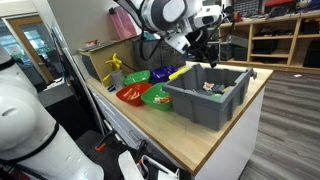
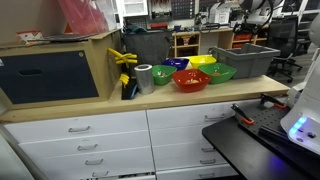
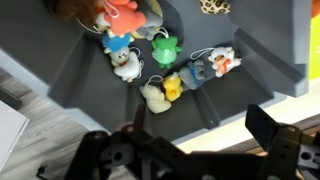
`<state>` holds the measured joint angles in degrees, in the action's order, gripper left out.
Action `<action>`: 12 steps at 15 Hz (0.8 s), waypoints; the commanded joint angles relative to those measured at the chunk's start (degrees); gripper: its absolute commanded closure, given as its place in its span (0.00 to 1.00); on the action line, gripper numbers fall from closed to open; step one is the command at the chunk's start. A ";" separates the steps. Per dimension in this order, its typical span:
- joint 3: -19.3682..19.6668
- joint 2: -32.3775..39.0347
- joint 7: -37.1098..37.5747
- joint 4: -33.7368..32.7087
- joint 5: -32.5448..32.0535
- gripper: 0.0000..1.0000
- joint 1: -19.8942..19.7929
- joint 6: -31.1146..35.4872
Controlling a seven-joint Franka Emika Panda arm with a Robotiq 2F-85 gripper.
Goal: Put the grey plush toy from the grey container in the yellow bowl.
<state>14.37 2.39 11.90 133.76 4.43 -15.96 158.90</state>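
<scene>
My claw [image 3: 190,135] fills the bottom of the wrist view, its 2 fingers spread wide apart with nothing between them. It hangs above the grey container [image 3: 70,80] and looks down into it at a tilt.

On the container floor lies a loose heap of small plush toys. The grey plush toy [image 3: 200,72] is, as best I can tell from this small picture, the bluish-grey one right of centre. It lies just beside a white and orange toy [image 3: 226,62] and a yellow toy [image 3: 173,88], with a green toy [image 3: 163,47] near it. I judge the pick to be crowded: closing on the grey one alone will take a careful line-up.

Farther out, in an exterior view, the yellow bowl [image 1: 176,72] stands on the surface [image 1: 215,140] just beside the container's rim, with a red bowl [image 1: 130,93] and green bowls clustered beyond it. I see nothing grey in the yellow bowl.

So, as I read it, 0 of the task's steps are finished. The toy is in the container, ungrasped, and the claw is only positioned overhead. What is left is the whole job:
- descend and clamp on the toy
- lift it clear of its neighbours
- carry it over the rim and release it into the yellow bowl
</scene>
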 commanded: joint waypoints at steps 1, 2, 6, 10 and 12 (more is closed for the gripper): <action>1.50 6.43 1.80 -3.12 -0.18 0.00 -0.07 2.68; 1.85 8.20 2.03 -3.79 0.10 0.00 0.06 3.18; 3.02 14.29 5.53 -7.33 -0.08 0.00 1.51 3.38; 2.55 19.57 9.54 -13.02 0.77 0.00 4.12 1.73; 2.70 22.19 11.86 -16.16 0.91 0.00 5.74 1.19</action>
<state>16.38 20.59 20.28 123.12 4.59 -12.73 161.88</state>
